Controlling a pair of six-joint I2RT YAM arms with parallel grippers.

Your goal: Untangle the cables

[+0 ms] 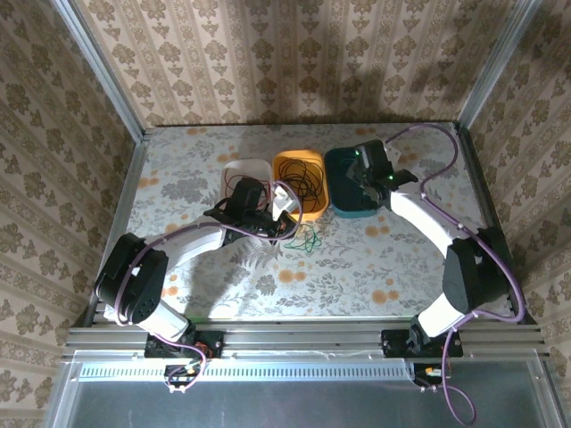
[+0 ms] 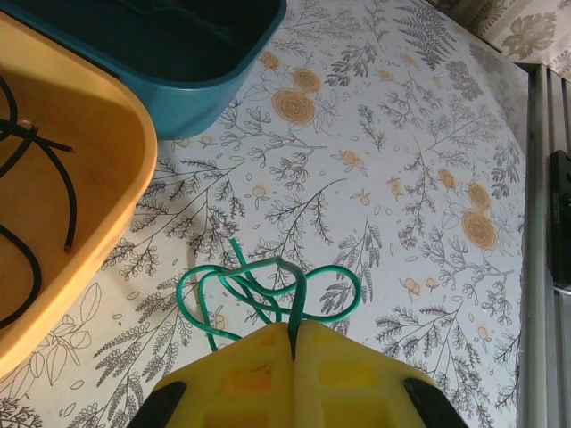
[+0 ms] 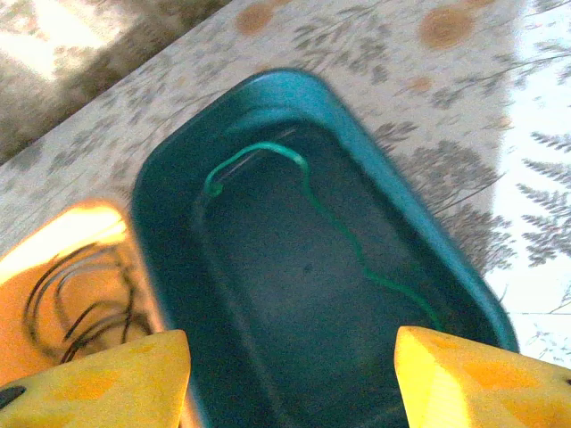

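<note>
**While left pinches a green loop, right hangs open over the teal bin**

As seen from the left wrist, the left gripper [image 2: 293, 337] has its yellow fingers [image 2: 348, 374] pressed together on one strand of the looped green cable [image 2: 297, 294]. The loops fan out toward 12 o'clock over the floral table [image 2: 401, 178], just past the orange bin [image 2: 125, 152] at 9 o'clock. From above, that cable [image 1: 308, 241] sits at 6 o'clock of the orange bin [image 1: 278, 169]. Black cables [image 1: 308, 178] are piled inside it, some loose ends visible [image 2: 71, 196]. The right gripper [image 3: 292, 357] is over the teal bin [image 3: 294, 80], fingers [image 3: 116, 379] wide apart with nothing between them. A second green cable [image 3: 357, 259] lies snaking along the bin floor. The white bin [image 1: 259, 164] is at 9 o'clock of the orange one, thin red cables [image 1: 234, 185] inside, hard to make out.
</note>
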